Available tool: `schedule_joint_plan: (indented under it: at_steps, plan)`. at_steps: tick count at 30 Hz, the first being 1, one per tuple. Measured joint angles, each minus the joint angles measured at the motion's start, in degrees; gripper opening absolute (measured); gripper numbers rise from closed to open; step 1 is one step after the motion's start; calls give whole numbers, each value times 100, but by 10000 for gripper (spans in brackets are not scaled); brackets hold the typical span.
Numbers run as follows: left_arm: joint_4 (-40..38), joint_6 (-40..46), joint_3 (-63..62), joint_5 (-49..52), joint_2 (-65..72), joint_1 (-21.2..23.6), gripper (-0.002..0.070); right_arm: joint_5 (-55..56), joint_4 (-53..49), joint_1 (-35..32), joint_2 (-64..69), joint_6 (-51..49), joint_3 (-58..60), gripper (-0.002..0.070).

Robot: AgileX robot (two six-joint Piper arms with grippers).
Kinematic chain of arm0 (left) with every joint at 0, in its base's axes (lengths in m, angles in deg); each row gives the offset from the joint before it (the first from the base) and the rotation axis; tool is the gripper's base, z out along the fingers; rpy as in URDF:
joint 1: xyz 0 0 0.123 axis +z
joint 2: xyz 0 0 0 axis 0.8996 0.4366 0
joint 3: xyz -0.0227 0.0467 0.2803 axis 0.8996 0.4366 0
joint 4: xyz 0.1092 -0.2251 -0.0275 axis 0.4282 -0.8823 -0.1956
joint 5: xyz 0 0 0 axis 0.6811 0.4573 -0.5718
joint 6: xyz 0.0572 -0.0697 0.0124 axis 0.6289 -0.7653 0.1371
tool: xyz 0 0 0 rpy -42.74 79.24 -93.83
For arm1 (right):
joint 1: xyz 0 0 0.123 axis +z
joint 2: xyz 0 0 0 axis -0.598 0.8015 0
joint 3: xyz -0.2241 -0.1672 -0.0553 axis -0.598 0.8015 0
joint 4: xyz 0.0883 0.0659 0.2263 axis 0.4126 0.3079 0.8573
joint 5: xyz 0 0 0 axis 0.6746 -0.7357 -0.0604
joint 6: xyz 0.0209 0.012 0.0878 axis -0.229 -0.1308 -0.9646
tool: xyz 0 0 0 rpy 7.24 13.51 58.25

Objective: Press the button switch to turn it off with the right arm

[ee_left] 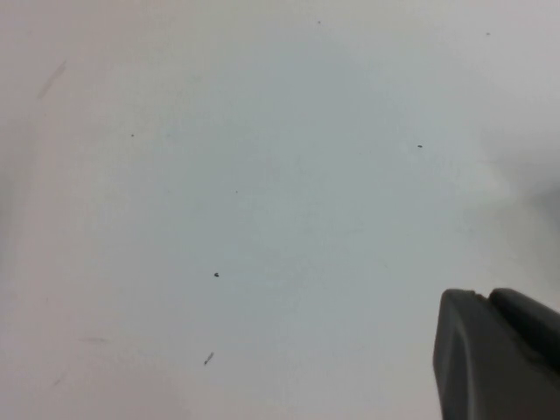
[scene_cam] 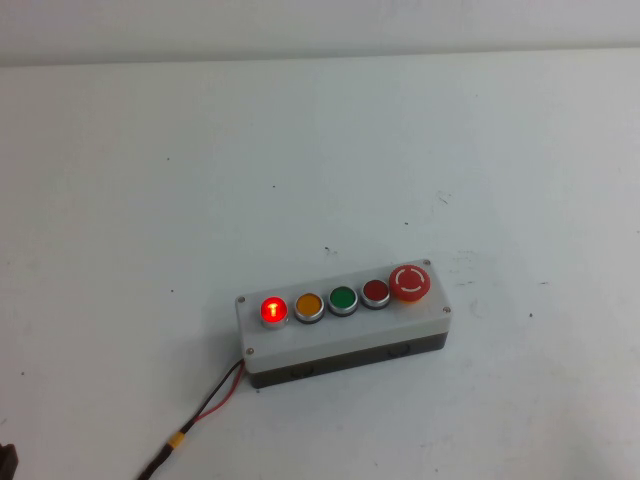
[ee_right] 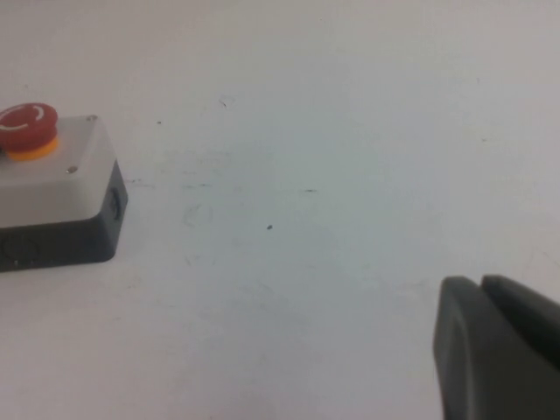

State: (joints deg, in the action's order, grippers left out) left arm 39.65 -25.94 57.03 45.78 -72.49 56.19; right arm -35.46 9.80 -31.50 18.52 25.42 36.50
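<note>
Your right gripper (ee_right: 499, 350) hangs above bare table (scene_cam: 150, 180), well clear of the box (scene_cam: 345, 335); the glowing button switch (scene_cam: 273, 310) sits at the box's far end. Your left gripper (ee_left: 499, 359) hangs over bare table.

Dark left tool (ee_left: 497, 354) at frame corner above bare white table (ee_left: 262, 192).

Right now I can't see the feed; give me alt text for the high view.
A white-topped box lies on a white table with five buttons in a row: the button switch glowing red at the robot's-left end, then amber, green, dark red and a big red mushroom button. Only the dark tip of the left end effector is in this view, at the bottom-left corner.
</note>
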Motion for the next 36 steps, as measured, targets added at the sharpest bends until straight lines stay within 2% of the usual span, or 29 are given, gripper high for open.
schedule_joint_plan:
  at_steps: [16,20,22,27,32,36]
  plan:
    - [0,0,0,0,0,0,-2,197,957,0,0,0,0,-17]
    - [0,0,0,0,0,0,-2,756,2372,0,0,0,0,-17]
    - [0,0,0,0,0,0,-2,1111,3529,0,0,11,0,-17]
    - [0,0,0,0,0,0,-2,1614,4613,0,0,106,0,-17]
    - [0,0,0,0,0,0,-2,841,4998,0,98,106,-220,-16]
    - [0,0,0,0,0,0,-2,-254,4702,0,976,106,-1046,-16]
